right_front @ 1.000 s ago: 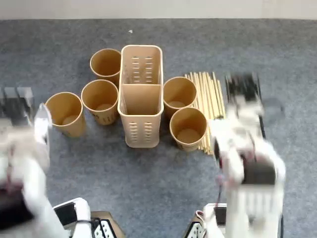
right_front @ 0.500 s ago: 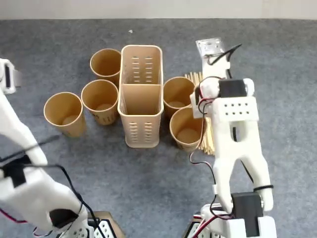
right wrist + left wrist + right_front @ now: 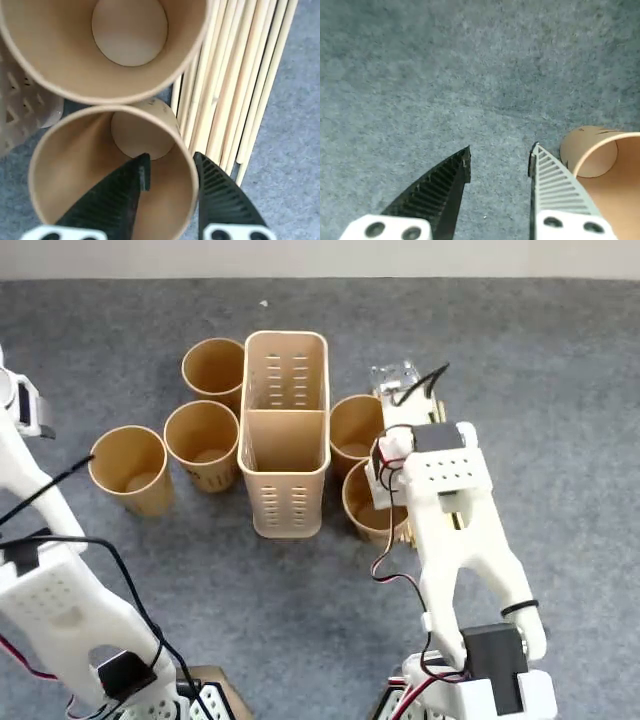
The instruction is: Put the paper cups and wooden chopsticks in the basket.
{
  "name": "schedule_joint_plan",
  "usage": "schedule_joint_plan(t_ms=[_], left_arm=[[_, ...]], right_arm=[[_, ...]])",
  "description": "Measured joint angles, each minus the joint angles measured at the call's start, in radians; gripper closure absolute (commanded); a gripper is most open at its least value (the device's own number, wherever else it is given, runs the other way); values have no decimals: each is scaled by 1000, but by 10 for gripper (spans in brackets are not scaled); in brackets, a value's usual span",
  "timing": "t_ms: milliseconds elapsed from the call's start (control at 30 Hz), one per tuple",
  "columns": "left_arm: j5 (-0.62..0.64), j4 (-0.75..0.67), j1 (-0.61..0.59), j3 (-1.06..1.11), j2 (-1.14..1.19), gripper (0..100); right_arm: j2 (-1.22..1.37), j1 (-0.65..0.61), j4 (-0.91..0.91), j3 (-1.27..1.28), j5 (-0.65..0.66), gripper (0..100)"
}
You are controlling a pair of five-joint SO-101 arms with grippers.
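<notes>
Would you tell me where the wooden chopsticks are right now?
The wooden chopsticks lie in a bundle on the carpet, right of the basket in the high view, just beyond the two paper cups there and partly under the right arm.

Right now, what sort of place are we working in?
Probably a staged tabletop test setup: a grey mat, with cups and chopsticks laid out beside a basket.

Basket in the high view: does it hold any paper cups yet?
No, both compartments of the basket are empty, and all five paper cups stand on the carpet beside it.
</notes>
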Motion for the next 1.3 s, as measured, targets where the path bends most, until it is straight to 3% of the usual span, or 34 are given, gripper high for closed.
schedule_joint_plan(t_ms=[167, 600, 800, 1100, 1300], left_arm=[[0, 0, 11, 0, 81, 789], [0, 0, 61, -43, 190, 788], [2, 3, 43, -94, 26, 786], [-83, 14, 120, 361, -333, 787], [-86, -181, 129, 675, -394, 790]], right_arm=[[3, 0, -14, 9, 0, 996], [6, 0, -63, 92, 0, 992], [6, 0, -75, 103, 0, 992], [6, 0, -75, 103, 0, 992], [6, 0, -75, 103, 0, 992]])
